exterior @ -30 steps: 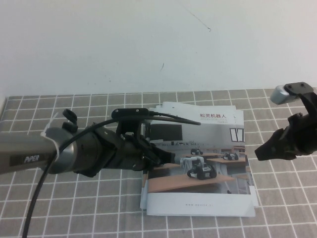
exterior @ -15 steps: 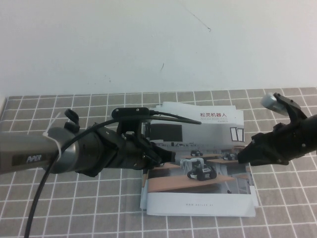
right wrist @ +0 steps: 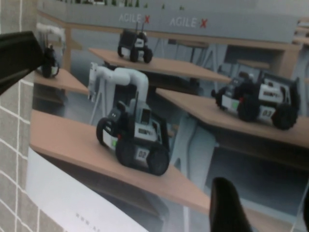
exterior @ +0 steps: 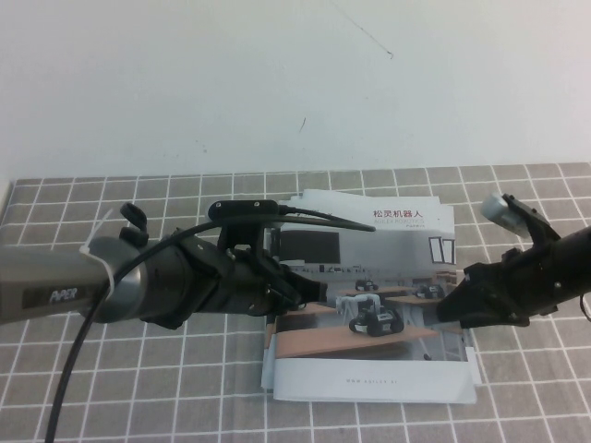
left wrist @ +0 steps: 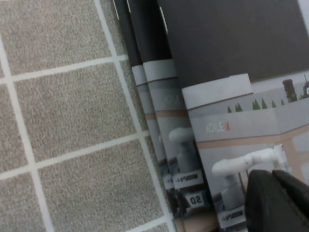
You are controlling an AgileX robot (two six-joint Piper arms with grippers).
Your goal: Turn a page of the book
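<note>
The top book [exterior: 369, 383] lies closed on others like it, and its page [exterior: 406, 231], the cover with wheeled robots on wooden desks, faces up. My left gripper [exterior: 312, 293] is shut and its tip rests on the book's left side near the spine; in the left wrist view [left wrist: 277, 193] the fingers are pressed together over the cover. My right gripper [exterior: 446, 309] is at the cover's right edge, low over it. In the right wrist view [right wrist: 265, 212] it is open, with one finger [right wrist: 227, 208] over the page [right wrist: 145, 87] and nothing between the fingers.
The stapled spines of other books like it show at the book's left side. The grey tiled mat [exterior: 138, 388] surrounds the book, with a white wall [exterior: 277, 83] behind. The left arm's body [exterior: 166, 286] spans the left half of the table.
My right gripper has moved left and down from beside the book to the cover's right edge. The left arm and the book have not moved.
</note>
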